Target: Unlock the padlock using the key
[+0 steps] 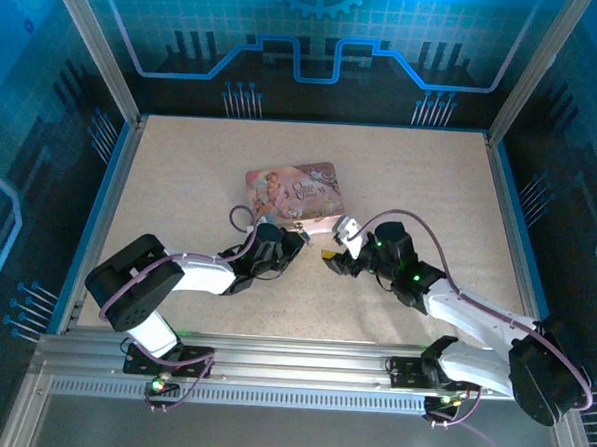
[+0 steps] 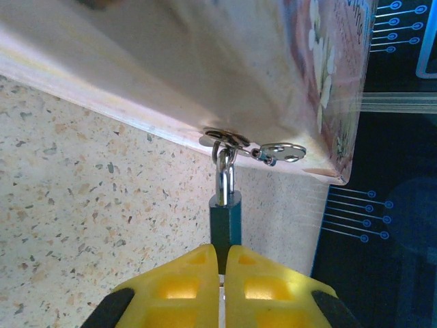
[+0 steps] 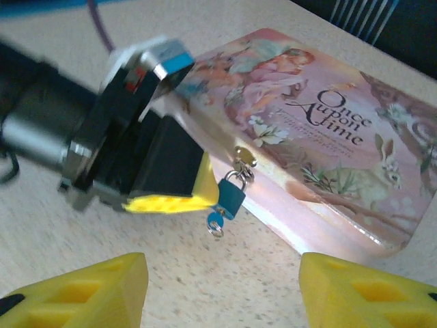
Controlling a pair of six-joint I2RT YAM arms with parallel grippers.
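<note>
While your right claw (image 3: pixel 222 277) stands part open at the bottom of its own wrist view, its two yellow fingertips (image 3: pixel 89 287) are spread apart with only bare speckled worktop (image 3: pixel 263 270) between them, and it has hold of nothing. Just ahead of it, and clear of both fingertips, you can see the key (image 3: pixel 215 224), a tiny sliver with a round head, hanging from the lower end of the padlock (image 3: pixel 232 196). How deep it sits in the lock is too small to tell. Your left claw (image 2: pixel 222 258) reaches in low over the worktop from the left and is closed on the padlock, pinching its small teal body between the yellow tips. The padlock's metal shackle (image 2: pixel 225 174) runs up through the little gold hasp (image 3: pixel 244 157) on the near wall of the pink tin (image 1: pixel 293 188). You cannot tell from these views whether the shackle is sprung or latched. The tin lies flat with its lid facing up, printed with figures, a rabbit and the words "Once Upon a Time". From above, your two claws face each other at the tin's near edge, left claw on the left and right claw on the right, near each other but apart. Beyond the tin the worktop runs back to the blue circuit-patterned back wall (image 1: pixel 308 44).
</note>
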